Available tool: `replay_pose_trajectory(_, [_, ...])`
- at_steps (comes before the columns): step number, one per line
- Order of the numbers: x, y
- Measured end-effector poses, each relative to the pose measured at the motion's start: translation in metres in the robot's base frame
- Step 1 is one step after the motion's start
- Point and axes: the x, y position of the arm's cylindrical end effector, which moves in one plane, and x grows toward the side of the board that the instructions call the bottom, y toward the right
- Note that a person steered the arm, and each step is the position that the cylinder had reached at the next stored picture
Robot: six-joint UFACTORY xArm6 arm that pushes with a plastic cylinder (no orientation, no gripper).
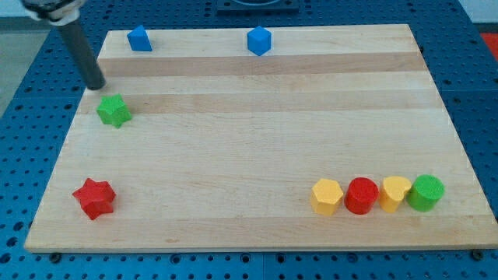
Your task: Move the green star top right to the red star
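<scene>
At the far left edge of the wooden board (257, 93), my tip (96, 85) rests on or just above the surface; contact cannot be judged from this view. No claw on this arm, only the straight dark rod, so nothing is grasped or clenched. Rod leans up toward the view's top left, its upper end running out of frame. Green star (113, 110) sits just near of the tip and a touch to the right; a narrow strip of bare wood separates them, not touching. Red star (94, 197) lies well nearer along the same left side, close to the near left corner, well apart from the green star. Green star is thus on the far side of the red star and only a shade to its right. Along the far edge: one blue block (139, 38), triangular in shape, right of the rod, and a blue cube-like block (259, 40) further right, near the middle of the far edge; the two are well apart. Near right corner holds a row of four, touching or nearly so, left to right: yellow hexagon-like block (327, 196), red cylinder (361, 195), yellow block (395, 193) of unclear shape, green cylinder (426, 192). Board sits on a blue perforated table (475, 47).
</scene>
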Motion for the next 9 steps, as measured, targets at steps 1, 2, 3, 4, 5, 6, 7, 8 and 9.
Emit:
replay_pose_trajectory(1, [0.02,-0.01])
replay_pose_trajectory(2, [0.035,-0.001])
replay_pose_trajectory(3, [0.036,0.029])
replay_pose_trajectory(4, [0.042,0.062])
replay_pose_trajectory(5, [0.063,0.079])
replay_pose_trajectory(6, [0.089,0.091])
replay_pose_trajectory(7, [0.112,0.104])
replay_pose_trajectory(8, [0.133,0.107])
replay_pose_trajectory(9, [0.155,0.107])
